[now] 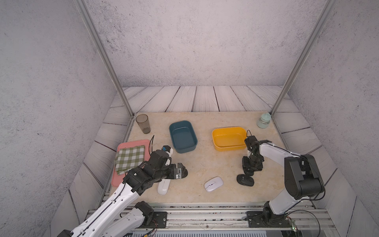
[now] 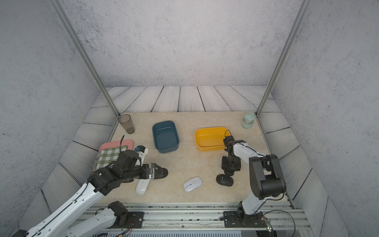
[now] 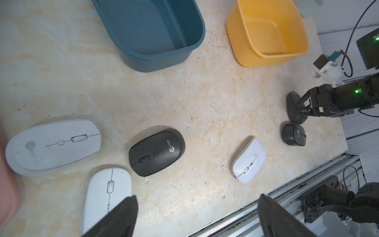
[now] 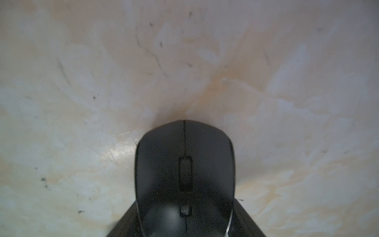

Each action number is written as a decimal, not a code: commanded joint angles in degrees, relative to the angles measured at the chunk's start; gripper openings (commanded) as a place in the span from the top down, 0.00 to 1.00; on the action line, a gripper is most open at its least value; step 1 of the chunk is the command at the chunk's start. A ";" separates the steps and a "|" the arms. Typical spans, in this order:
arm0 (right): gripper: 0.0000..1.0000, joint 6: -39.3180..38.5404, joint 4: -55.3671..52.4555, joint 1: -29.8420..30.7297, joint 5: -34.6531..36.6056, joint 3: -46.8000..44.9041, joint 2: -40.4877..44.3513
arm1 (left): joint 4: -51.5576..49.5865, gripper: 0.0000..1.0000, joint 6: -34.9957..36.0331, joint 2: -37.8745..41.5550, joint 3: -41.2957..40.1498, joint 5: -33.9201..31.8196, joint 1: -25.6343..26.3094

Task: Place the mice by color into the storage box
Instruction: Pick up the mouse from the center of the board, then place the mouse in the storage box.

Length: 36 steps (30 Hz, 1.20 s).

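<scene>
My right gripper (image 1: pixel 248 174) covers most of a matte black mouse (image 4: pixel 184 174) at the table's (image 1: pixel 205 162) four o'clock; the jaws flank it and grip it. My left gripper (image 3: pixel 198 197) gapes wide, and only its wrist view shows all six mice (image 3: pixel 156 151), three white, three black.

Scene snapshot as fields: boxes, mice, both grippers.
blue box: empty
yellow box: empty
white mice: three, none boxed
black mice: three, none boxed
left gripper: open, empty, near a black mouse and two white ones
right gripper: jaws either side of a black mouse, gripping it
sorted so far: nothing
</scene>
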<state>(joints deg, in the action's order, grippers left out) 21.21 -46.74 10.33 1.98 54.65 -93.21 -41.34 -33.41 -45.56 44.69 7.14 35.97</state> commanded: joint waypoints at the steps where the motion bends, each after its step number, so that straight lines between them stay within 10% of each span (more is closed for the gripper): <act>1: 0.51 0.85 -3.09 -0.13 0.96 1.76 5.24 | -1.56 0.02 1.75 1.10 1.17 0.07 -1.60; 11: 0.55 -0.96 -9.83 1.31 -1.53 17.53 11.24 | -2.25 0.02 3.76 1.62 1.71 5.53 -9.94; 22: 0.57 -0.86 -10.29 10.14 -6.18 41.49 -11.80 | -4.91 0.02 4.93 2.10 3.35 6.32 -12.59; 36: 0.56 2.82 -6.83 14.15 -6.99 47.25 -27.50 | -5.34 0.02 4.14 2.51 2.25 6.40 -13.03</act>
<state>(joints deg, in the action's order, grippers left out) 22.76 -53.71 24.12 -4.49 100.44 -117.51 -46.35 -29.58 -42.70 46.61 13.26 23.46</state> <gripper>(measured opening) 0.618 0.976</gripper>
